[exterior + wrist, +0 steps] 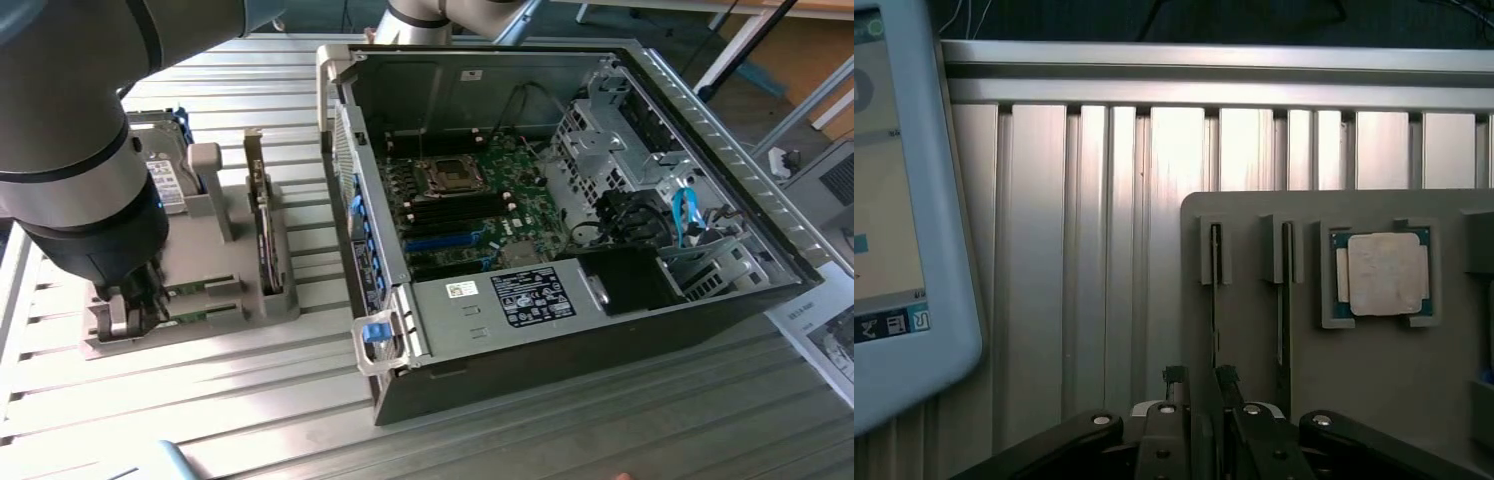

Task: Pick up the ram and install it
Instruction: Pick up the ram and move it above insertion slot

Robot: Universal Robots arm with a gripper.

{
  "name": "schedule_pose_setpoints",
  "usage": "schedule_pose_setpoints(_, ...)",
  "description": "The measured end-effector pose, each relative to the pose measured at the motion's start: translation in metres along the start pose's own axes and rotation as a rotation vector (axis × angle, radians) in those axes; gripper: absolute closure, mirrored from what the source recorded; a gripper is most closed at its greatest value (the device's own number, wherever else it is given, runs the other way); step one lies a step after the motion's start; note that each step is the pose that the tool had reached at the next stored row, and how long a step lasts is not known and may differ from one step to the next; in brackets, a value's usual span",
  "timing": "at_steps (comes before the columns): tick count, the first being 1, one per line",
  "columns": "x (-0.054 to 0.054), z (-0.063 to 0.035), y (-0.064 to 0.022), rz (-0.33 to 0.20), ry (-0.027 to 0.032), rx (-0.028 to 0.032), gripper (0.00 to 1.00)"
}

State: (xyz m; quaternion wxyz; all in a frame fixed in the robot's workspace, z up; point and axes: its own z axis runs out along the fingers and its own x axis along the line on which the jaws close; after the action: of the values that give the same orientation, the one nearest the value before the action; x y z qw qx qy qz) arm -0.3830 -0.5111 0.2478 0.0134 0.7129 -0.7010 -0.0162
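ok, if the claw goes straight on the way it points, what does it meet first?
Probably the ram, standing edge-on in the grey holder, right ahead of the open claw; depth is unclear.

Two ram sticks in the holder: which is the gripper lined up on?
The ram farther from the processor chip: the open gripper lines up with it; the other ram stands beside the chip.

Arm (80,190) reaching steeply down, hand (134,312) low and vertical, its two fingers (1172,377) narrowly parted.
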Motion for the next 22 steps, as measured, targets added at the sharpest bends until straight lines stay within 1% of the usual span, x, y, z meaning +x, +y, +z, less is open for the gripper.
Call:
schedule_pose_setpoints(7, 0.000, 0.0001, -0.0010, 0.000, 0.0000, 0.0000, 0.76)
schedule_pose_setpoints(9, 0.000, 0.0000, -0.0031, 0.000, 0.0000, 0.0000, 0.76)
schedule_pose_setpoints(12, 0.000, -0.0003, -0.0095, 0.000, 0.0001, -0.0001, 0.76)
schedule_pose_setpoints(15, 0.000, -0.0004, -0.0134, 0.000, 0.0000, 0.0000, 0.76)
schedule_pose_setpoints(18, 0.000, -0.0002, -0.0134, 0.000, 0.0001, -0.0001, 0.76)
schedule_pose_setpoints(22, 0.001, 0.0065, -0.0137, 0.000, -0.0024, 0.0000, 0.76)
